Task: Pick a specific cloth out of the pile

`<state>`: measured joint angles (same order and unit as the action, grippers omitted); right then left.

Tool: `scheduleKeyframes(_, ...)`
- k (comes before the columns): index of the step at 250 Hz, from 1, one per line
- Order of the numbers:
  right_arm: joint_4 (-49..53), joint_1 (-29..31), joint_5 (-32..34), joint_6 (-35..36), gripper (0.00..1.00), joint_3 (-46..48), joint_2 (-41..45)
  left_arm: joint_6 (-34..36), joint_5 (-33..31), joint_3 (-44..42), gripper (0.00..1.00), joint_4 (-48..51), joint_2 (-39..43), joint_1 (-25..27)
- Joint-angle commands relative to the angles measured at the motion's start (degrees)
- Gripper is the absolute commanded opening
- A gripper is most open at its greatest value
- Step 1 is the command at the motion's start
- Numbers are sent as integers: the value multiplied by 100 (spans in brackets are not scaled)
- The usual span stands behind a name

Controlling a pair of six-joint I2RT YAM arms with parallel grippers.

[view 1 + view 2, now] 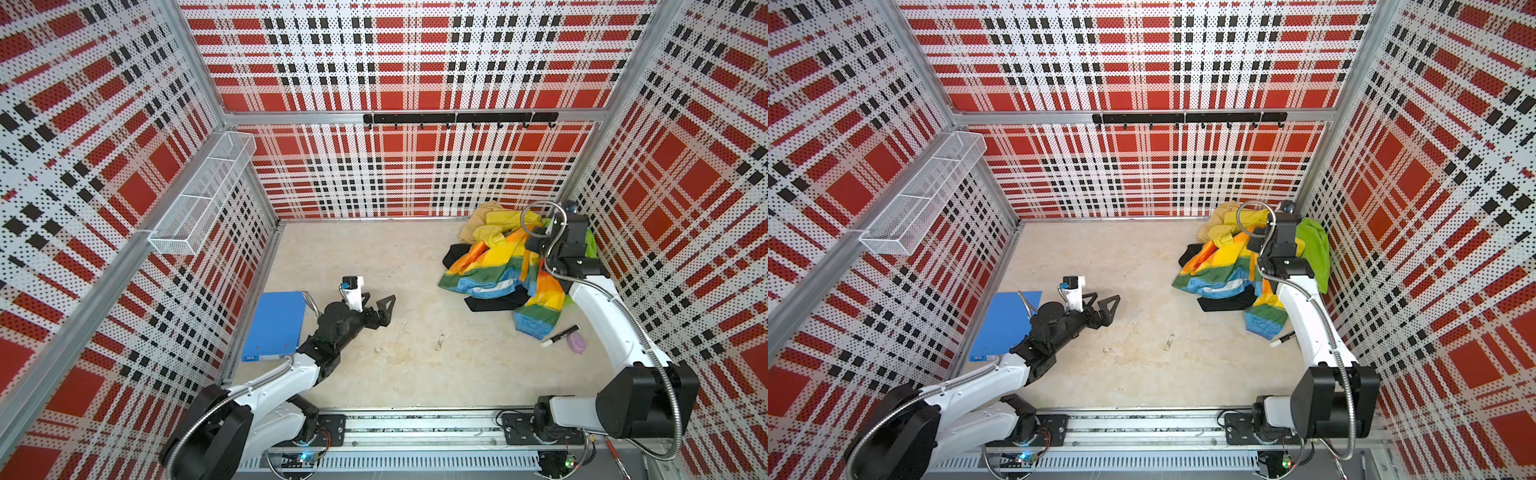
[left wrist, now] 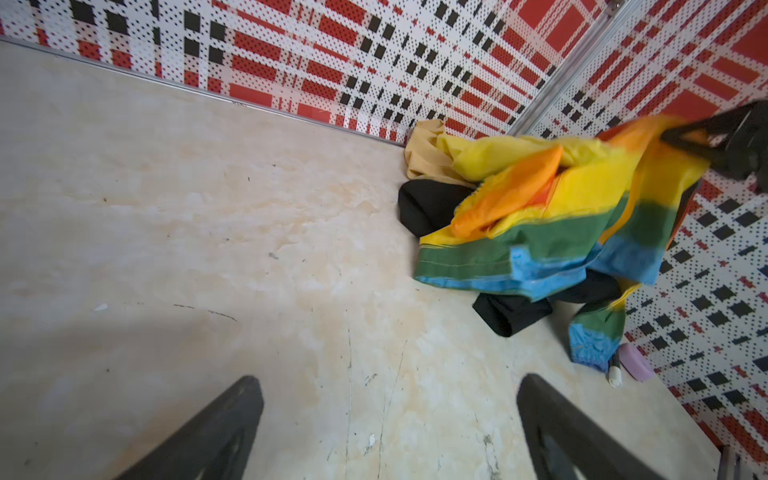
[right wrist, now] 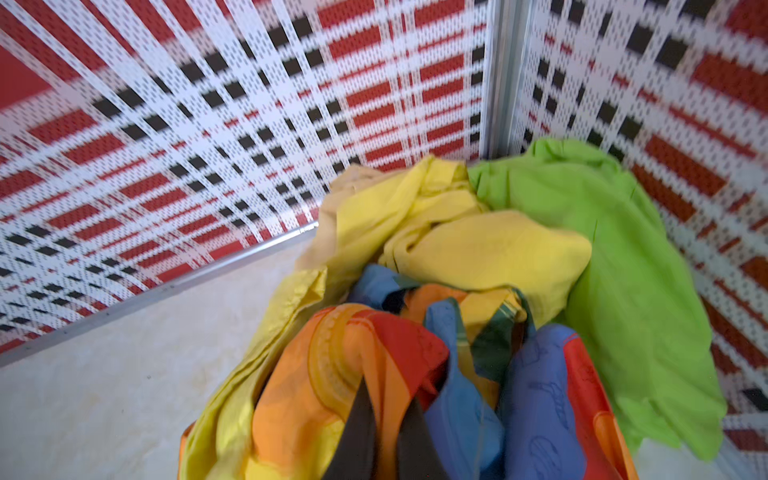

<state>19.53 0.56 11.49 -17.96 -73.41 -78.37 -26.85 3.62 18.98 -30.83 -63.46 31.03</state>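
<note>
The pile (image 1: 498, 237) lies in the back right corner: tan, yellow (image 3: 478, 245) and lime green (image 3: 615, 249) fabrics under a rainbow-patched sheet (image 1: 490, 266). The black cloth (image 1: 494, 302) is mostly buried, with parts poking out from under the sheet on the near and left sides (image 2: 428, 205). My right gripper (image 3: 388, 399) is shut on a fold of the rainbow-patched sheet and holds it raised, as the left wrist view also shows (image 2: 673, 139). My left gripper (image 1: 380, 300) hangs open over bare floor at centre left, nothing between its fingers (image 2: 232, 419).
A blue binder (image 1: 276, 326) lies by the left wall. A black marker (image 1: 559, 336) and a small purple object (image 1: 577, 343) sit near the right arm. A wire basket (image 1: 203, 199) hangs on the left wall, a hook rail (image 1: 459, 118) on the back wall.
</note>
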Motion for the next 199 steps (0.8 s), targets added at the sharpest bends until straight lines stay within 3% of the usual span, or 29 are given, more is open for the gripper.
scheduleKeyframes(1,-92,-38,205,230,0,-564,-243,-60,-124,193,99,-298,-117,167)
scheduleKeyframes(46,-92,-30,197,292,0,-642,-823,-74,-155,272,99,-401,-309,358)
scheduleKeyframes(100,-369,-65,716,250,0,-366,-1769,-82,-145,376,99,-437,-472,542)
scheduleKeyframes(151,-842,-88,840,-9,0,459,-2020,-80,-235,348,99,-446,-439,571)
scheduleKeyframes(199,-942,-579,1018,-235,3,833,-1730,-39,-254,340,99,-449,-445,572)
